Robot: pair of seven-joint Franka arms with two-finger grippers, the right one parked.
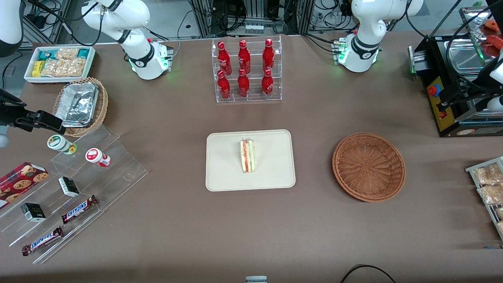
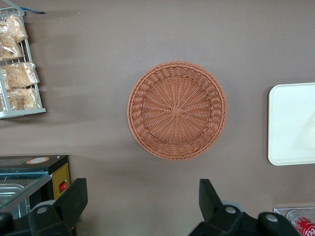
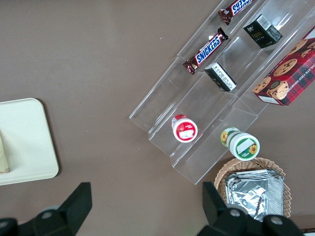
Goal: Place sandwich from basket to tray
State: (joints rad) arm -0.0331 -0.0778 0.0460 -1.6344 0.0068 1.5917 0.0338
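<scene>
Tray (image 1: 224, 177) flat on table, beside basket toward parked arm's end. Basket (image 1: 368, 166) upright, nothing in it. Sandwich (image 1: 247, 155) resting on tray, near its middle, clear of basket. Gripper (image 2: 142, 209) high above basket, fingers (image 2: 209, 196) spread wide, holding nothing

The sandwich (image 1: 247, 156) lies on the tray (image 1: 224, 177); the gripper (image 2: 142, 206) hangs above the basket (image 1: 368, 167).

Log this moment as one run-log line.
sandwich: on tray | basket: empty | gripper: open, high above basket, holding nothing
</scene>
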